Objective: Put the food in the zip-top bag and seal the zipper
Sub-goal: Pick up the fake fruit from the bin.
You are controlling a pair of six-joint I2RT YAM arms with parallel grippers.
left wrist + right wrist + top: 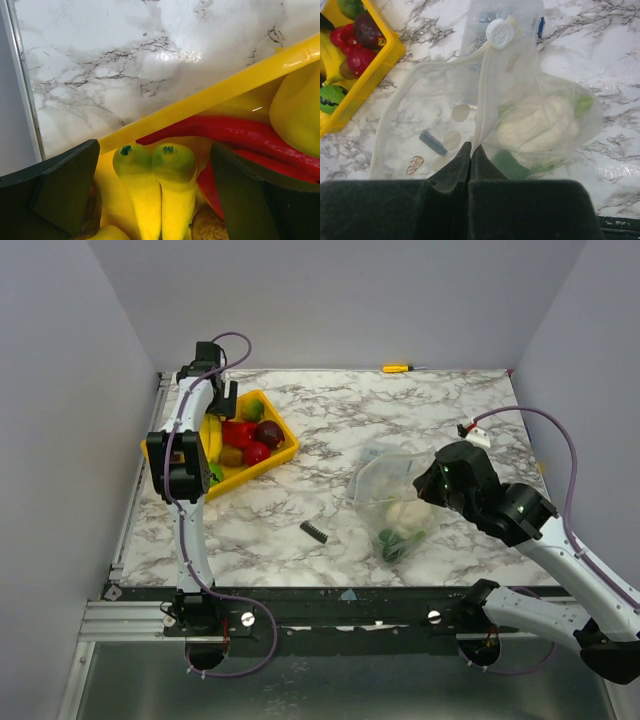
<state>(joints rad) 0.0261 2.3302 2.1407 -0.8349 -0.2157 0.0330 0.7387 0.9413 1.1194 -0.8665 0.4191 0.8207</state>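
Centre: bare marble table (330,410) between the yellow tray (262,470) and the zip-top bag (385,485); one small black piece (314,531) lies lower in it.
Upper left: tray crowded with food (240,432), left gripper (152,200) spread wide just above.
Top edge: yellow tool (397,368).
Right: right gripper (471,152) pinched on the bag's edge.

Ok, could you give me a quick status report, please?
Left gripper open over bananas in yellow tray. Right gripper shut on zip-top bag, cauliflower inside. Small black object on table between tray and bag.

Bright even light, soft shadows
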